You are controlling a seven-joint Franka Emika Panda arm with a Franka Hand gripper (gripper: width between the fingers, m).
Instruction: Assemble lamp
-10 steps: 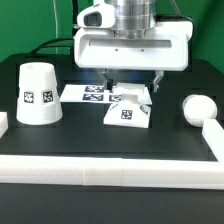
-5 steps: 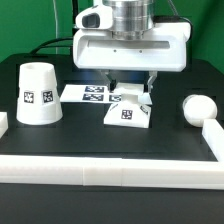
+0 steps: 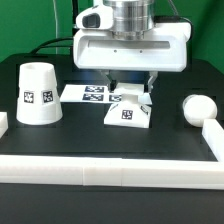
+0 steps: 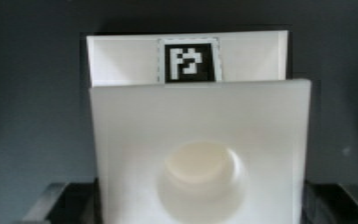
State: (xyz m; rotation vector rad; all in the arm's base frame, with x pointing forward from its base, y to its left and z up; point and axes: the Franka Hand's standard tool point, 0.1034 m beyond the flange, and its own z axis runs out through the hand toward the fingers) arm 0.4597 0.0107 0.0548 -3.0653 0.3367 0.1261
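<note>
Exterior view: the gripper (image 3: 130, 92) hangs over the lamp base (image 3: 128, 112), which lies mid-table (image 3: 110, 145) just in front of the marker board (image 3: 88, 93). Its fingers (image 3: 110, 87) are spread about as wide as the base, at its rear edge; they most likely clamp it. The shade (image 3: 37, 95) stands toward this view's left and the bulb (image 3: 196, 107) toward its right, both apart from the gripper. The shade and base show black-and-white square tags.

Wrist view: the base (image 4: 202, 115) fills the picture, with a round socket (image 4: 201, 165) and one square tag (image 4: 188, 62).
</note>
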